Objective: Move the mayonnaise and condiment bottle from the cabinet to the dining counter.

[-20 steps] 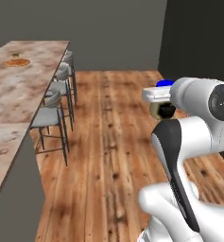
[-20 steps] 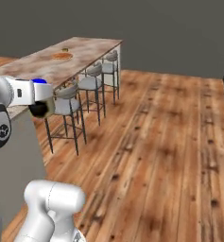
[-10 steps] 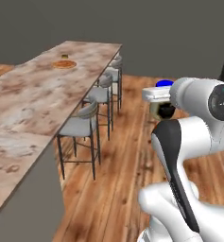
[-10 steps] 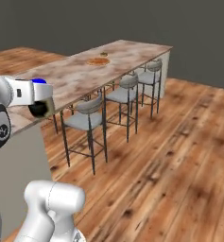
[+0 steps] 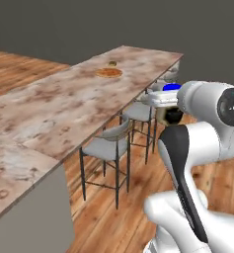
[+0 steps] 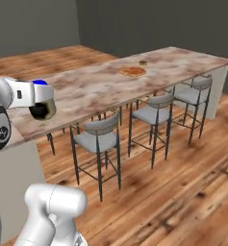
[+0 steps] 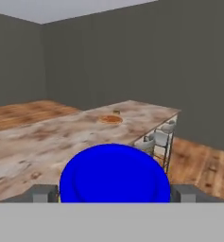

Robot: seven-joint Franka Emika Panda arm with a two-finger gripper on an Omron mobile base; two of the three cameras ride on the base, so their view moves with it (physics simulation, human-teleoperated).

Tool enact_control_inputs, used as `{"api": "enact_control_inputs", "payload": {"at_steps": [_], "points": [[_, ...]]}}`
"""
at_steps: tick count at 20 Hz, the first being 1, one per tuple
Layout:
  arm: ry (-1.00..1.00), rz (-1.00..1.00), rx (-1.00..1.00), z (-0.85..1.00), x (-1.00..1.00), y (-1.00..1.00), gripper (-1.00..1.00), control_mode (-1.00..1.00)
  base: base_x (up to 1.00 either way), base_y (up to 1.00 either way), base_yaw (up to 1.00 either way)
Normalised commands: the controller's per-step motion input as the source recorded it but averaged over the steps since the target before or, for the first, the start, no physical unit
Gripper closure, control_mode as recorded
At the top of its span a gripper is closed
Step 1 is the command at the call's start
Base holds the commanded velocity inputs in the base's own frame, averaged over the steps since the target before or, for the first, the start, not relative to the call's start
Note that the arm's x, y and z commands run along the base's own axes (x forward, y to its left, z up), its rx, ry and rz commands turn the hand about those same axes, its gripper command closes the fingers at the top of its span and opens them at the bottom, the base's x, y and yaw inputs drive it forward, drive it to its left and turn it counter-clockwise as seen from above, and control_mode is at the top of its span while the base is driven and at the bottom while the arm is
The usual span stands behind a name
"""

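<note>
gripper [image 7: 114, 201] is spread wide around the mayonnaise [image 7: 115, 173], one finger on each side of the jar. hand view looks straight onto the round blue lid, so the grip sits on the body below the cap. in the right base view the gripper [image 6: 42, 106] is held up in the air near the robot, blue lid showing on top, just short of the near end of the dining counter [image 6: 106, 84]. left base view has the same: jar at the gripper [image 5: 169, 109], over the stools [image 5: 108, 148], right of the counter edge.

handling, my read: short stubby jar, rigid, probably smooth-sided and fairly dense for its size. wide body means the jaws have little spare travel, so any slip shows up fast. hold on the body below the lid looks right; the lid rim gives a stop if it slides down. keep it upright, low centre of mass helps on set-down.

counter has a small plate [image 6: 132, 71] and something smaller beyond it at the far end; near stretch looks free for placing.
</note>
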Motion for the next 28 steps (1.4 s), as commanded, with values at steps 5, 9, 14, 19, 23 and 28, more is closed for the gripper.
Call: {"api": "enact_control_inputs", "payload": {"at_steps": [5,9,14,19,23,28], "points": [[0.00,0.00,0.00,0.00,0.00,0.00,1.00,1.00,0.72,-0.43,0.59],[0.00,0.00,0.00,0.00,0.00,0.00,1.00,1.00,0.65,-0.30,0.59],[0.00,0.00,0.00,0.00,0.00,0.00,1.00,1.00,0.68,-0.01,0.53],[0.00,0.00,0.00,0.00,0.00,0.00,1.00,1.00,0.54,-0.06,0.53],[0.00,0.00,0.00,0.00,0.00,0.00,1.00,1.00,0.55,-0.33,0.34],[0.18,0.11,0.01,0.00,0.74,-0.46,1.00,-1.00,0.15,-0.09,0.04]]}}
